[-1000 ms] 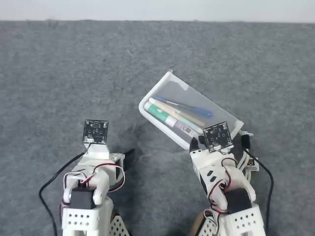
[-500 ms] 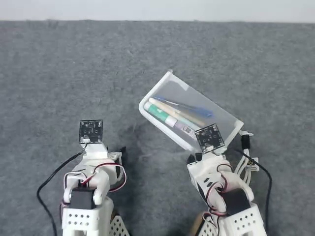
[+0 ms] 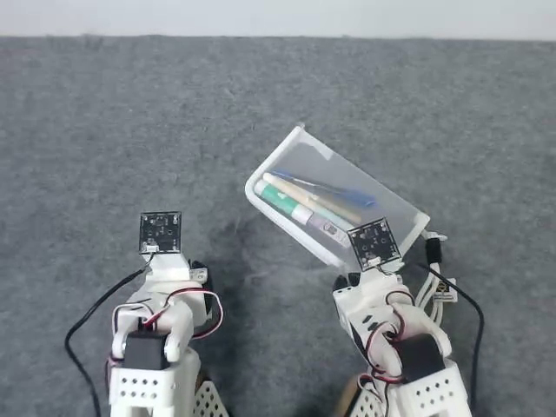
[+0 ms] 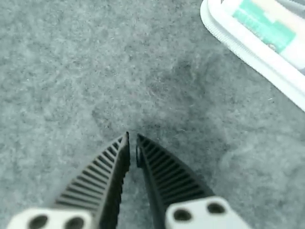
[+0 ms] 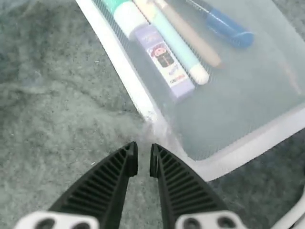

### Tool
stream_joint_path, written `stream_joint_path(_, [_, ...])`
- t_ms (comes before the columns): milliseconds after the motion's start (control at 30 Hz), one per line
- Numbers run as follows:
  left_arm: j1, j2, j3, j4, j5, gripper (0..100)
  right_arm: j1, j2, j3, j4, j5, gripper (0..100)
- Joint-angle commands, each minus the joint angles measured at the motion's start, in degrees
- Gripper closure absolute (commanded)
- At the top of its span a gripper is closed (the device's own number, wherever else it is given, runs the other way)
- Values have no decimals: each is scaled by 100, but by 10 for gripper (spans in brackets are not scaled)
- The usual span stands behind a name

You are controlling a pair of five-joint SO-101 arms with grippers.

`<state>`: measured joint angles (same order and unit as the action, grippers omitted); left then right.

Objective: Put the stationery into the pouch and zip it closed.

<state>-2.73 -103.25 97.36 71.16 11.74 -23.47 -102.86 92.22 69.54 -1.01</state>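
Left pincer point(image 4: 132, 139) clenched, empty, low over grey mat point(image 4: 71, 57) | right pincer point(image 5: 143, 152) clenched, empty, tips beside pouch point(image 5: 248, 95) edge

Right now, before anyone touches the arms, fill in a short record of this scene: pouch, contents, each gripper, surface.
Pouch: clear pouch with white edging, lying flat at an angle
Contents: blue pen, green-and-white stick and other pens, all inside
Left gripper: fingers together, empty, over bare mat, apart from the pouch
Right gripper: fingers together, empty, at the pouch's near edge
Surface: grey felt mat
Zip: cannot tell whether closed
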Motion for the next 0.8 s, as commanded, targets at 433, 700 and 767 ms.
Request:
stream_joint_path(433, [0,-79,-84,44,88,979,101,-127,-624,180,-404,992])
stream_joint_path(700, [0,-79,-84,44,88,979,145,-136,-721,303,-440,992])
stream_joint_path(767, [0,-79,-84,44,88,979,277,-136,-756,303,-448,992])
